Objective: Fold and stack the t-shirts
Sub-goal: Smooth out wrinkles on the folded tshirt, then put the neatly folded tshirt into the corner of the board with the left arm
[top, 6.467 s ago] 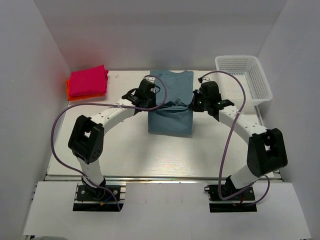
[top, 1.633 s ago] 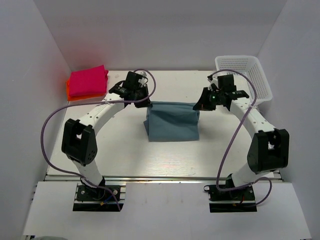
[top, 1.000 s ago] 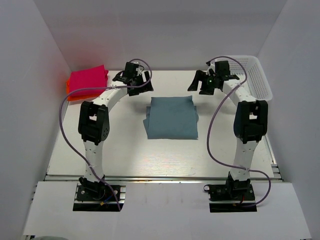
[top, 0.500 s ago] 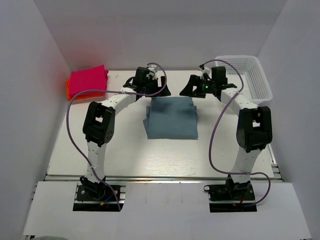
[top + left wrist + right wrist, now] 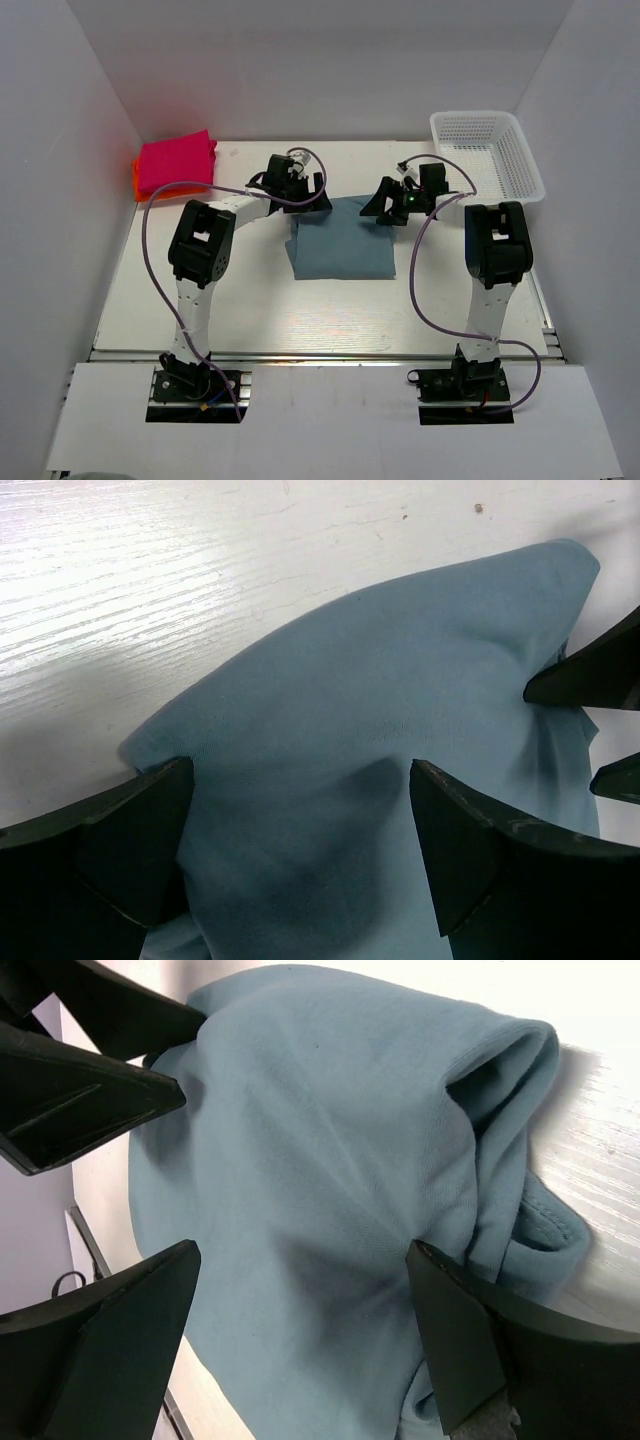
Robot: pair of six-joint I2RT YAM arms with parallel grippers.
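The teal-blue t-shirt (image 5: 340, 245) lies folded into a rough square at the table's middle. My left gripper (image 5: 308, 192) is open at its far left corner. My right gripper (image 5: 385, 205) is open at its far right corner. In the left wrist view the open left gripper (image 5: 300, 780) straddles the teal cloth (image 5: 380, 700) with nothing pinched. The right wrist view shows the right gripper (image 5: 300, 1260) open over the same shirt (image 5: 320, 1140), whose layered fold edge bulges on the right. The folded magenta-pink t-shirt (image 5: 177, 162) rests on the orange-red one (image 5: 137, 181) at the far left.
A white mesh basket (image 5: 487, 150) stands at the far right corner. White walls close the table on three sides. Purple cables loop from both arms. The other gripper's dark fingers (image 5: 590, 675) show at the right edge of the left wrist view.
Both open grippers have come from the back of the table down to the far corners of the folded teal shirt. The shirt's far edge is slightly bunched.
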